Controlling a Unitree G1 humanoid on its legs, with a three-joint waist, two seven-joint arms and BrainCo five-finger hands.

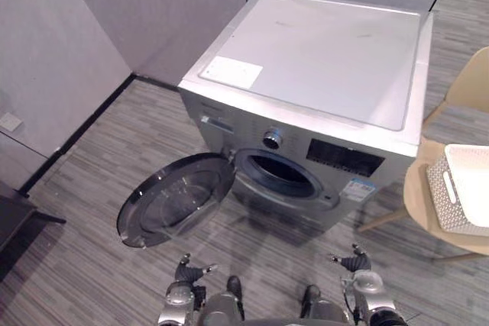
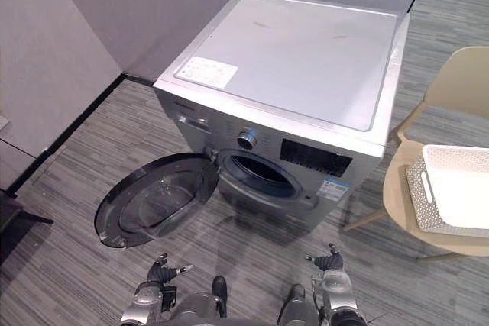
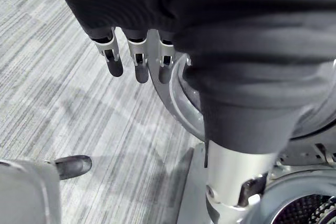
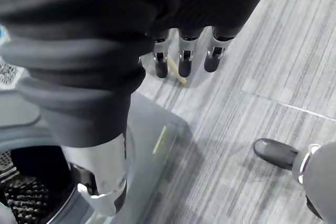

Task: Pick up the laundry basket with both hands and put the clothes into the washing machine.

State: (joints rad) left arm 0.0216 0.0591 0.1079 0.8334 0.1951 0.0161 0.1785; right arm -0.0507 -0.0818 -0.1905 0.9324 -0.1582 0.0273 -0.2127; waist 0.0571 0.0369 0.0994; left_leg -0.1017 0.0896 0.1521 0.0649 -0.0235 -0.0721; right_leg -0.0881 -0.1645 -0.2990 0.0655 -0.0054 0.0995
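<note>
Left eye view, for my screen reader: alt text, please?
A silver front-loading washing machine has its round dark door open. A white perforated laundry basket sits on a beige chair at right; left hand and right hand hang open.

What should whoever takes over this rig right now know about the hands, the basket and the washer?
Left hand: open, empty, low in front of the robot.
Right hand: open, empty, also low.
Laundry basket: white, on the seat of the tan chair to the right of the washing machine, touched by neither hand. I cannot make out any clothes in it from here.
Door: swung open to the left, so the drum opening is uncovered.
Done: nothing beyond the open door.
Left: reach the basket, grasp it with both hands, lift it and put the clothes into the drum.
</note>
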